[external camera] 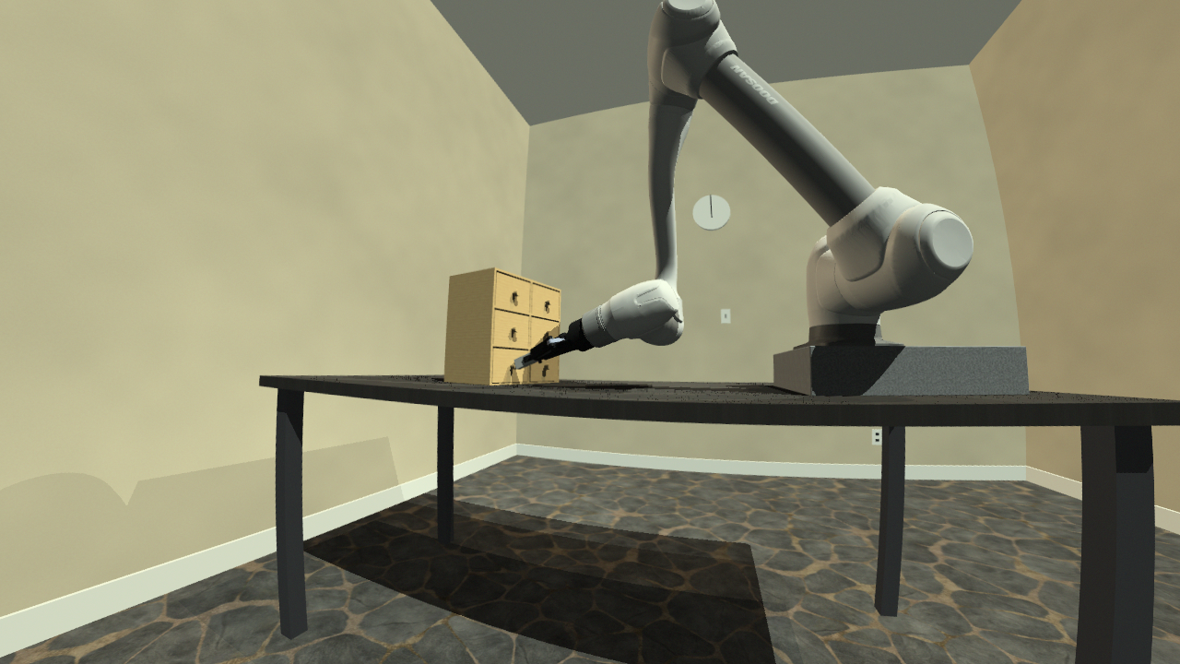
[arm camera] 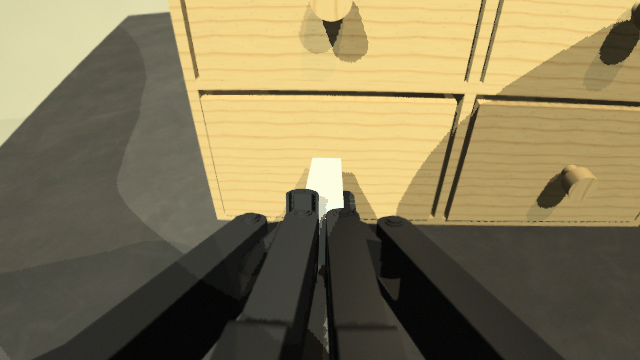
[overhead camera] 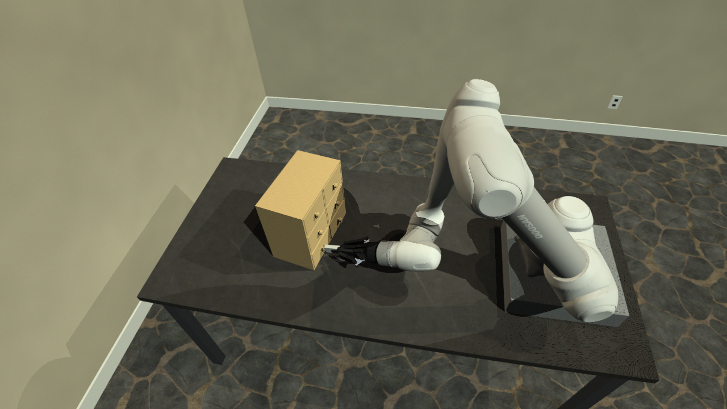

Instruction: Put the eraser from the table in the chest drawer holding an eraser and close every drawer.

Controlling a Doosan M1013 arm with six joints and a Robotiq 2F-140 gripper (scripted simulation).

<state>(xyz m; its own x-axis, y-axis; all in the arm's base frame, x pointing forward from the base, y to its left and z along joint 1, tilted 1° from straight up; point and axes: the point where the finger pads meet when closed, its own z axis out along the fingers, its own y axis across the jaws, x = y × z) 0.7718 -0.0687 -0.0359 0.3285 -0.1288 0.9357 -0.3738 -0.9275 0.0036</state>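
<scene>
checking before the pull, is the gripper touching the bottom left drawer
Cannot tell. Wrist view: the shut gripper covers the drawer front where its knob would be, so neither contact nor gap shows. Top view is too small.

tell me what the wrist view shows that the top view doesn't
Only the wrist view shows the shut tool up close: its white tips cover the bottom left drawer's knob, and nothing tells whether they pinch it. Only the top view shows the whole arm, the chest's top and the table. Both show the tool at that closed drawer; neither shows an eraser.
</scene>
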